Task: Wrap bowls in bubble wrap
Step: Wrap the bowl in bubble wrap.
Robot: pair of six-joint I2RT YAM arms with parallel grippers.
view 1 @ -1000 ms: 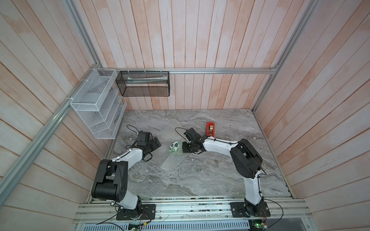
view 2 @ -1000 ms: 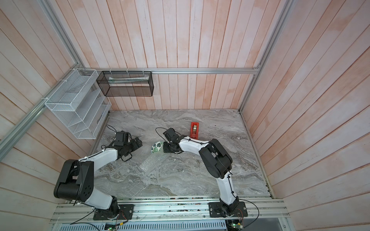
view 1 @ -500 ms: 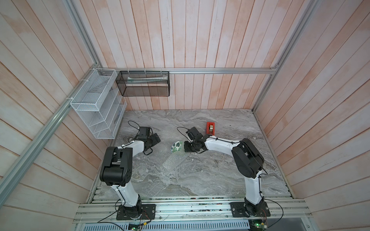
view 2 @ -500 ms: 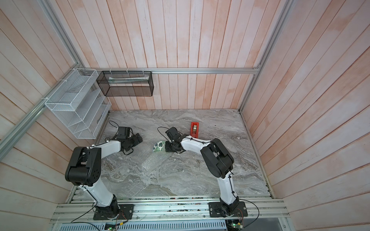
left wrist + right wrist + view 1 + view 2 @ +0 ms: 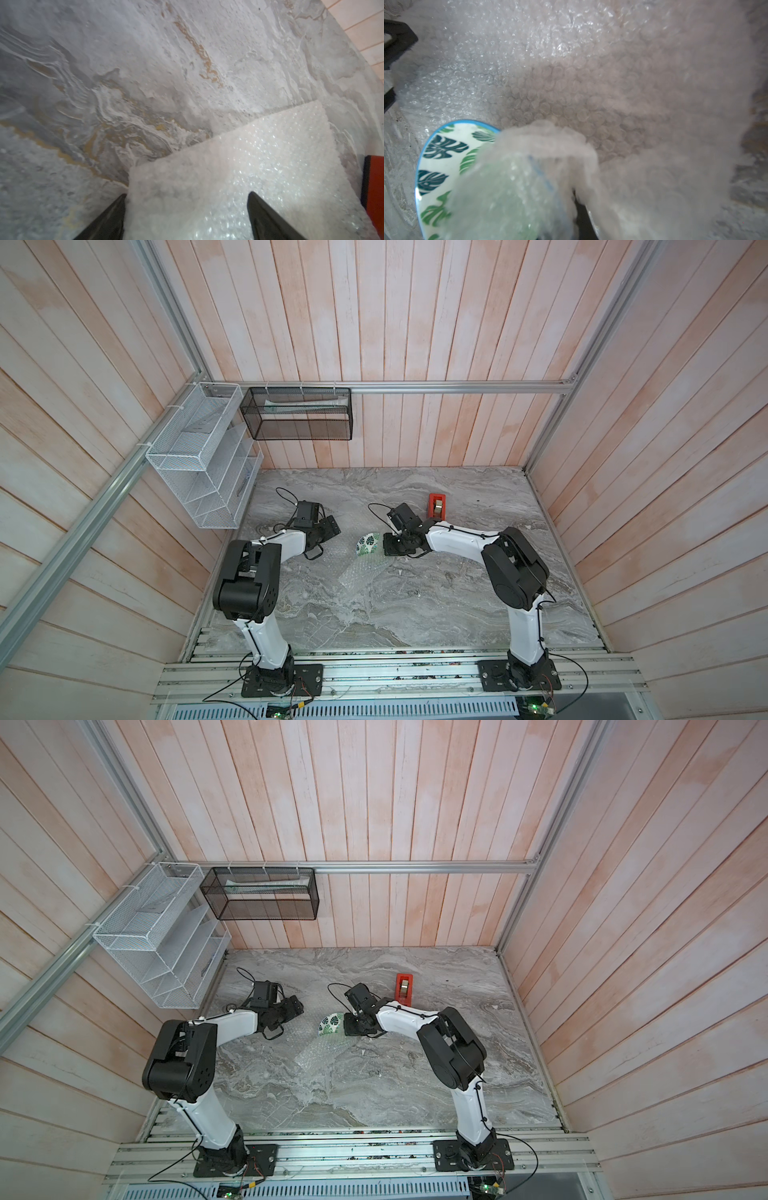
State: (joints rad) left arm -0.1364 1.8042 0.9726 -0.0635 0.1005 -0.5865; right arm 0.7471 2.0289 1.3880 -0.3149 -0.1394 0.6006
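- The bowl (image 5: pixel 368 542) lies near the middle of the worktop (image 5: pixel 415 605), on the bubble wrap (image 5: pixel 359 574). It looks tipped, with its leaf-printed inside showing, and it is just beside the right jaws.
- The right jaws are all but closed on a bunched fold of wrap drawn over the bowl's blue rim. Whether the rim itself is in the pinch, I cannot tell.
- The left jaws stand wide and hold nothing. They are low over a flat corner of the sheet, with one finger (image 5: pixel 116 214) off its edge and the other on the film.
- Risk: the film is thin and slick. A tug from the left could pull the fold out of the right pinch, and the tipped bowl would likely roll bare off the sheet.
- Risk: the corner lies flat on the stone. The left jaws may scrape the worktop and close on nothing, or catch only a sliver that slips free.
- Risk: if the arms pull against each other, the wrap may stretch or tear, or drag the bowl.
- Risk: the red tape dispenser (image 5: pixel 436 506) stands near the right wrist, close by the sheet. A backward swing could knock it.
- Room: there is open stone toward the arm bases and out to the right.
- Edges: the left arm works near the worktop's left edge, below the white wire rack (image 5: pixel 199 464), so it has little room to swing outward.
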